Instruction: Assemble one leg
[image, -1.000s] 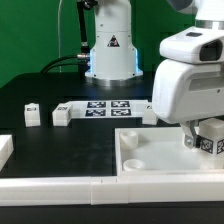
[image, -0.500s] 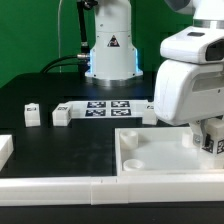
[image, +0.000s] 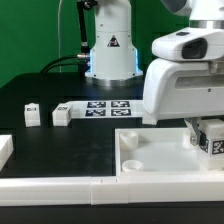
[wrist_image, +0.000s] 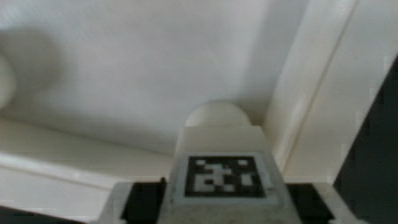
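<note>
Where pincer grips leg: panel rim close.

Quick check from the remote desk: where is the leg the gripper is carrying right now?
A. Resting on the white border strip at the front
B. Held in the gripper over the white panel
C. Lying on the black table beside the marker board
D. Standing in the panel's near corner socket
B. The gripper holds the leg, tag side showing, between its fingers, and the wrist view shows the white panel directly beneath it.
</note>
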